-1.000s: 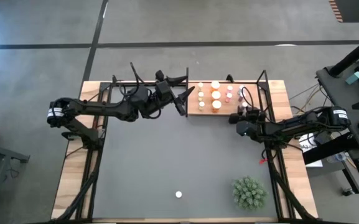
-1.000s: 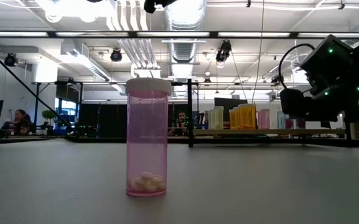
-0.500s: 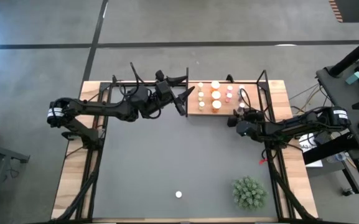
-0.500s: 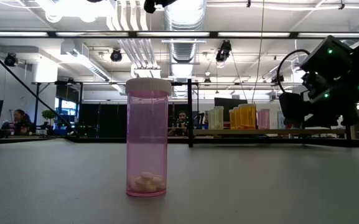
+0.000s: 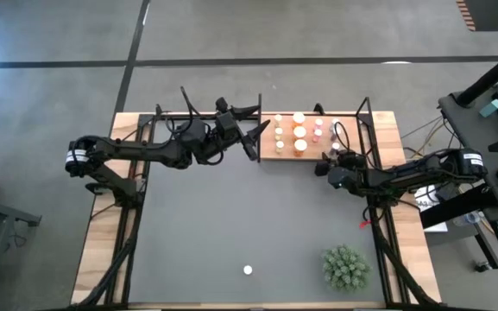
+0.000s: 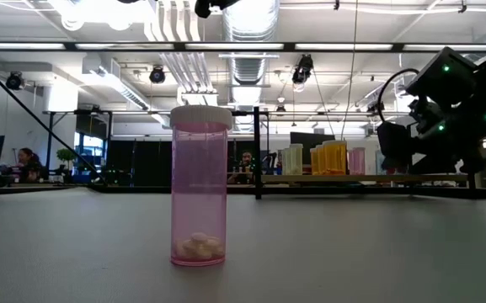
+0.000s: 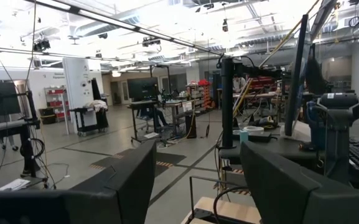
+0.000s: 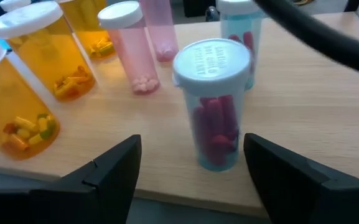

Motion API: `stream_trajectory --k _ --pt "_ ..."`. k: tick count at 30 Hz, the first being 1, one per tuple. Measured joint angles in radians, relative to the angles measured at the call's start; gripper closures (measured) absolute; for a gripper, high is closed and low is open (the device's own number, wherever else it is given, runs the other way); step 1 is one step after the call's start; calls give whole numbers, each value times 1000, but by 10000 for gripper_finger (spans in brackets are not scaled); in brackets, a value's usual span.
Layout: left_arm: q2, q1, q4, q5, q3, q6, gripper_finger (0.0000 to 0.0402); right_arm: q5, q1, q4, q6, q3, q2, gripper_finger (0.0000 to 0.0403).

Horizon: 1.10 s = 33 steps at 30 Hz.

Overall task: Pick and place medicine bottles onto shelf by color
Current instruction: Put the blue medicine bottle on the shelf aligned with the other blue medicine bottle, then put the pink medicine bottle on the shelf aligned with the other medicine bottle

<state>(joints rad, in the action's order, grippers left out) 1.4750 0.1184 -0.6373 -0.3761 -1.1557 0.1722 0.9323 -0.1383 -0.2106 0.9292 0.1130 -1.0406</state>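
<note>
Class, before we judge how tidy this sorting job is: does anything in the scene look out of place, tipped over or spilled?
One pink bottle stands upright alone on the mat, far from the shelf where the other bottles are grouped. Nothing looks tipped, spilled or damaged.

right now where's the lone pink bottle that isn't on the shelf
The pink bottle stands upright on the grey mat near its front edge, left of the green plant in the high view, far from the shelf.

A spiky green plant (image 5: 345,268) sits at the near right corner of the dark grey mat (image 5: 231,225). Wooden table edge (image 5: 102,233) frames it. Behind, somebody, I think, is seated at far left (image 6: 28,162).
</note>
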Motion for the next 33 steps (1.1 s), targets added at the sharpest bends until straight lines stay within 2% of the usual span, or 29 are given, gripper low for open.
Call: stream_trajectory --k 4,12,18,26,33 --pt "0 0 0 0 0 0 185 -36 0 117 -34 55 7 130" --pt "0 0 0 0 0 0 185 -150 0 765 94 283 9 130" --pt "0 0 0 0 0 0 185 -187 0 1065 234 414 9 131" --pt "0 0 0 0 0 0 185 -196 0 1153 244 516 10 131" --pt "0 0 2 0 0 0 185 -393 0 1194 340 576 10 131"
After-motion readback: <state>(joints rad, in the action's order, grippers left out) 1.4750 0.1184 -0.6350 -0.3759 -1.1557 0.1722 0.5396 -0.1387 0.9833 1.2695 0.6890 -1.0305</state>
